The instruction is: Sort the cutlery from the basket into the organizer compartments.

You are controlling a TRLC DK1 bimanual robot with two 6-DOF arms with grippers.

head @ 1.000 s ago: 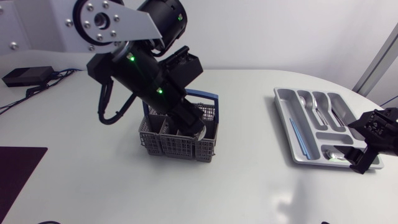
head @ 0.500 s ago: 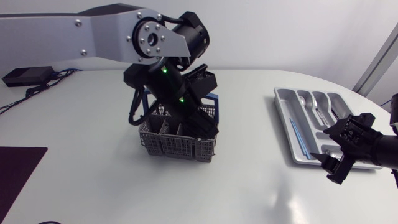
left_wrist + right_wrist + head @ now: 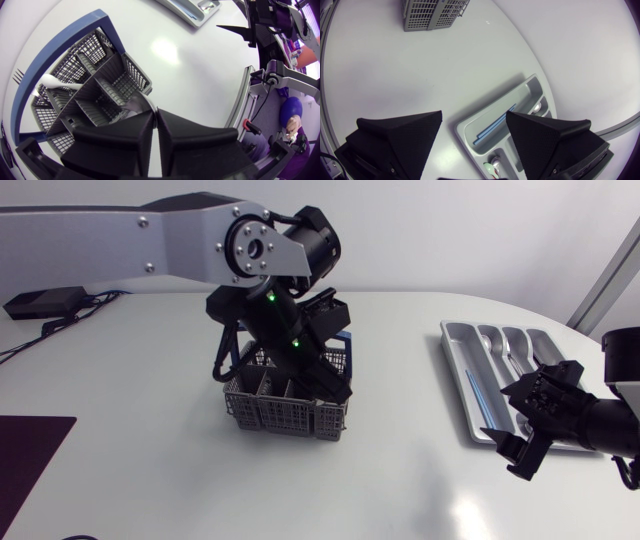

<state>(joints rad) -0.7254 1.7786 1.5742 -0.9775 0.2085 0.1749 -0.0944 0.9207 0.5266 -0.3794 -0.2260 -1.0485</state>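
The left black gripper [image 3: 155, 114] is down in the grey mesh basket with a blue handle [image 3: 268, 416], pinched tight on a shiny metal piece of cutlery [image 3: 139, 104]. The right black gripper [image 3: 514, 423] hangs wide open at the edge of the silver tray with slots [image 3: 456, 340].

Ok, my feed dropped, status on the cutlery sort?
Left tool shut on a silver utensil inside the basket. Right tool open, empty, by the organizer. White utensil in the basket; nothing seen between basket and organizer.
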